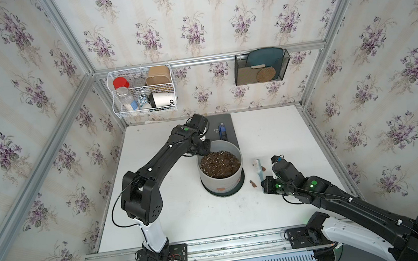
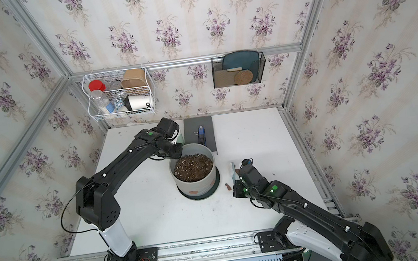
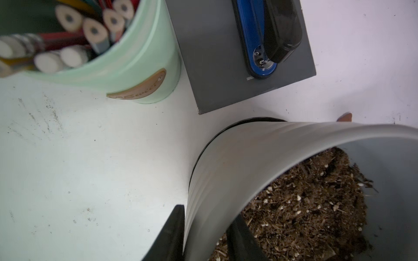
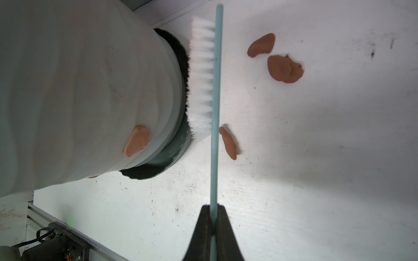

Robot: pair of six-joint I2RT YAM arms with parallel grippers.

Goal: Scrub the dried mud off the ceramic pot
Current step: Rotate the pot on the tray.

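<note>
Left jaws straddled the ceramic pot (image 1: 222, 181) rim, one finger (image 3: 174, 226) outside, one inside above the soil (image 3: 305, 203); couldn't tell if clamped. Right jaws were closed on the brush (image 4: 216, 113) handle, bristles facing the pot. Pot sat mid-bench (image 1: 185, 215). Dried mud (image 4: 136, 141) on its wall, flakes on the bench.

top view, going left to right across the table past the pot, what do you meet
left gripper astride the pot's left rim → ceramic pot → loose dried mud flake → brush
</note>
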